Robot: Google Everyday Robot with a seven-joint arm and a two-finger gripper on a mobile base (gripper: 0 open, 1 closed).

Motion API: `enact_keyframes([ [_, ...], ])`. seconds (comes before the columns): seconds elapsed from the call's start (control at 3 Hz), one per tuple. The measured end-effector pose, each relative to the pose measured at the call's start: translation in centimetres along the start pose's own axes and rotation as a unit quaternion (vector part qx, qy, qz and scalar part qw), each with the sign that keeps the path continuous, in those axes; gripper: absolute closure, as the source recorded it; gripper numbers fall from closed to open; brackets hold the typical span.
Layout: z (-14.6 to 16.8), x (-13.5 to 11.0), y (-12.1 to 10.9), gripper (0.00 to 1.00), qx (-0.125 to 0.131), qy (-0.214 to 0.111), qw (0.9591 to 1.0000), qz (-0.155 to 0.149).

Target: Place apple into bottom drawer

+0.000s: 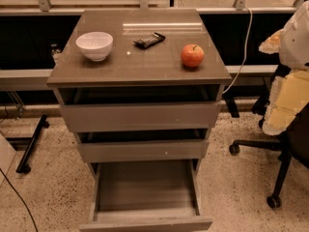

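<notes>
Whether the fingers are apart or together cannot be told. The gripper [285, 105] shows only as a pale white and cream mass at the right edge of the camera view. It hangs beside the cabinet [67, 117], higher than the tabletop [140, 64] and well apart from everything on it.

The apple [192, 55] sits on the tabletop toward the right front corner, stem up, red-orange with a lighter patch. It touches nothing else. A white bowl [94, 45] stands upright near the left edge, well apart from the apple. Between them, nearer the back edge, lies a flat black device [149, 40] set at a slant.

Below the tabletop the cabinet has three grey-brown drawers. The top drawer [140, 116] is pulled out a little, with a dark gap above its front. The middle drawer [142, 150] is likewise out a little. The bottom drawer [145, 185] is drawn far out toward the camera, its plain grey floor and side walls in full sight and its front cut by the lower edge of the view.

A black office chair [282, 151] on castors stands on the speckled floor [53, 187] to the right, behind the gripper. A white cable [245, 47] runs down behind the cabinet's right rear corner. A black stand foot [31, 149] lies on the floor at the left.
</notes>
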State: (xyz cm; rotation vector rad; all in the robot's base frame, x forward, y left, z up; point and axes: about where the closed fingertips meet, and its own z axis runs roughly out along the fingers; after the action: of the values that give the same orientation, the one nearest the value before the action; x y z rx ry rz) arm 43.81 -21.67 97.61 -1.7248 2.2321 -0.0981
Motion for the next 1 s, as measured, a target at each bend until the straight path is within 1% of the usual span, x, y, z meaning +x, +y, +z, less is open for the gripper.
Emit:
enact_keyframes([
  [0.33,0.0,0.0,0.0,0.00,0.000,0.000,1.0000,0.000],
  [0.67,-0.1,-1.1,-0.9,0.00,0.014,-0.023,0.9996,0.004],
  [1.0,0.7,-3.2,-2.0,0.00,0.021,-0.057,0.9982,0.003],
])
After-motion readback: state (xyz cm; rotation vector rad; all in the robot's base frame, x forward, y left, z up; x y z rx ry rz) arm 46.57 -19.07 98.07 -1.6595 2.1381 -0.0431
